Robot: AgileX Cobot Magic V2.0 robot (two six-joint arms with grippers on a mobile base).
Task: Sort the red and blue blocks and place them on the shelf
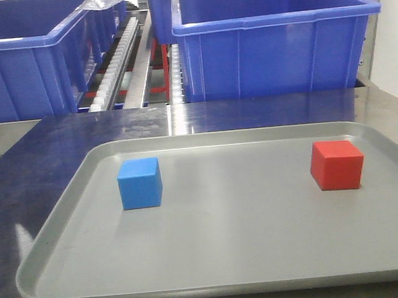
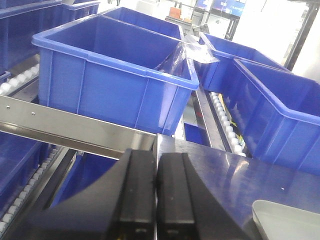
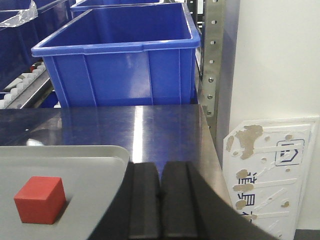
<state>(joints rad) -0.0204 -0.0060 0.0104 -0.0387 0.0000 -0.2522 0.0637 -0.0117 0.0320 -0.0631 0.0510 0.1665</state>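
Shelf (image 1: 118, 58) with white rollers held big blue bins (image 1: 273, 45) behind; nearer, a grey tray (image 1: 229, 258) carried both cubes well apart — blue block (image 1: 140, 183) left, red block (image 1: 336, 165) right. Left gripper (image 2: 156, 200) and right gripper (image 3: 161, 200) — fingers pressed together, holding nothing.

There is one blue block (image 1: 140, 183) and one red block (image 1: 336, 165), two blocks in all. There is one grey tray (image 1: 229, 258). The front view shows four blue bins (image 1: 274, 52). There are two claws, one left claw (image 2: 156, 200) and one right claw (image 3: 160, 200). One shelf crossbar (image 2: 75, 131) has two screws (image 2: 32, 113).
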